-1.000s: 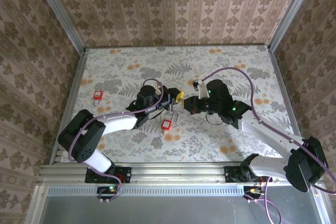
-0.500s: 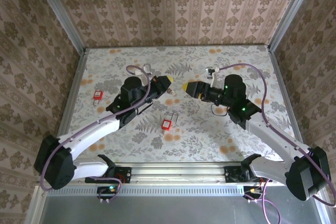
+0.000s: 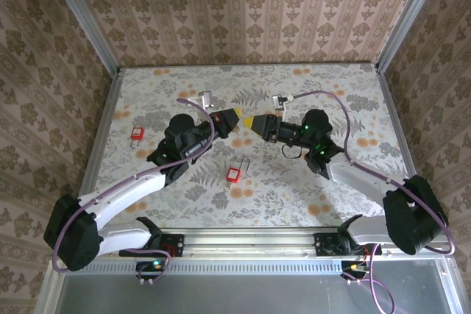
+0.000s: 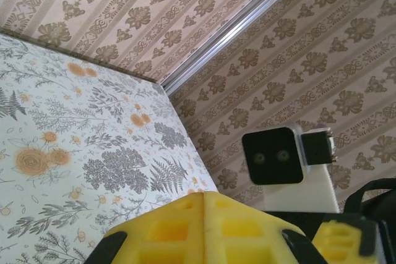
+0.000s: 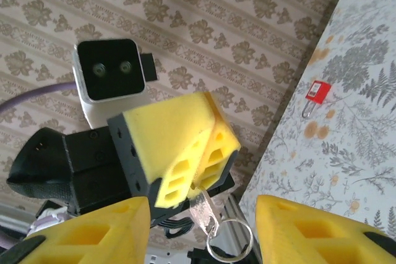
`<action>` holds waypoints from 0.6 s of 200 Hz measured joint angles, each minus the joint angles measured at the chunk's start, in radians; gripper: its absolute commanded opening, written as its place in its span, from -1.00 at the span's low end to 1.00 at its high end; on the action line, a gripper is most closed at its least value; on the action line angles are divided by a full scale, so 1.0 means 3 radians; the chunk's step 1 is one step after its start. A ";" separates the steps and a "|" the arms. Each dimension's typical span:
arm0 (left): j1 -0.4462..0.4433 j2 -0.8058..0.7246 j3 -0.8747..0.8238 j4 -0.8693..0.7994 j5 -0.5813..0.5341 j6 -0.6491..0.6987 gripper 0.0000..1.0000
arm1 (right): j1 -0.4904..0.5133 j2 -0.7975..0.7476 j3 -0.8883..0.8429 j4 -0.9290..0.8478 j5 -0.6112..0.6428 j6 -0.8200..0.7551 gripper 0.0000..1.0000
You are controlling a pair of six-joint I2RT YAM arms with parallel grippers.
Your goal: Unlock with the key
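Top view: left gripper [image 3: 229, 118] pressed together, pinching the key [image 5: 202, 208], ring [image 5: 229, 239] hanging under it. The right gripper [image 3: 255, 123] is spread, facing it from 3 o'clock, not touching. The red padlock [image 3: 234, 174] lies on the table [image 3: 309, 196] at 6 o'clock of both; second padlock [image 3: 137, 134], probably same type, far at 9 o'clock

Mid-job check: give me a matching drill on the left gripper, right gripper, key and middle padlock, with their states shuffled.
Things:
1. left gripper
2. right gripper
3. key
4. middle padlock

States:
a. lying on the table
b. jaws open
c. shut on the key
d. held off the table

Pairs: 1-c, 2-b, 3-d, 4-a
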 measured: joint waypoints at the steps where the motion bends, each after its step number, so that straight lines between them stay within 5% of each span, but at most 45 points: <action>1: 0.0000 0.0000 -0.0001 0.0005 0.0000 0.0000 -1.00 | 0.0004 0.0005 -0.0001 0.0006 0.0000 0.0001 -0.08; 120: -0.0064 -0.0001 -0.0025 0.0217 -0.0116 0.0000 -1.00 | 0.0280 0.0346 -0.0107 0.0769 0.0010 0.0252 -0.38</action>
